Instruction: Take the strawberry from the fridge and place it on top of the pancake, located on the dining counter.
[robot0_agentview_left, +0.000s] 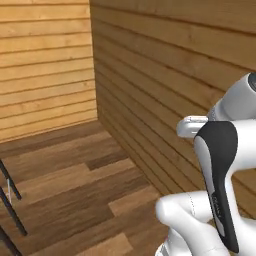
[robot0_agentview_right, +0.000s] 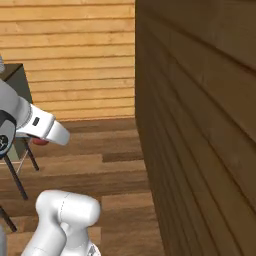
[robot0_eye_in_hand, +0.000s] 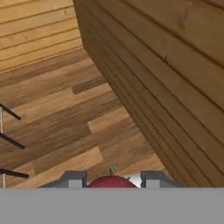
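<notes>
In the hand view the strawberry (robot0_eye_in_hand: 111, 181), red with a small green stem, sits between my gripper's (robot0_eye_in_hand: 111, 178) two grey fingertips (robot0_eye_in_hand: 73, 179), which are shut on it. From the right base view a sliver of the red strawberry (robot0_agentview_right: 40, 142) peeks out under my white hand (robot0_agentview_right: 46, 127), held in the air above the wooden floor. The fridge, the pancake and most of the dining counter's top are out of view.
A wood-plank wall (robot0_agentview_left: 165, 75) runs close along my right side and meets a lighter plank wall (robot0_agentview_left: 45, 65) ahead. Black stool legs (robot0_agentview_left: 10, 200) stand at the left over the wooden floor (robot0_agentview_left: 75, 175). A dark olive panel (robot0_agentview_right: 17, 80) rises at the left edge.
</notes>
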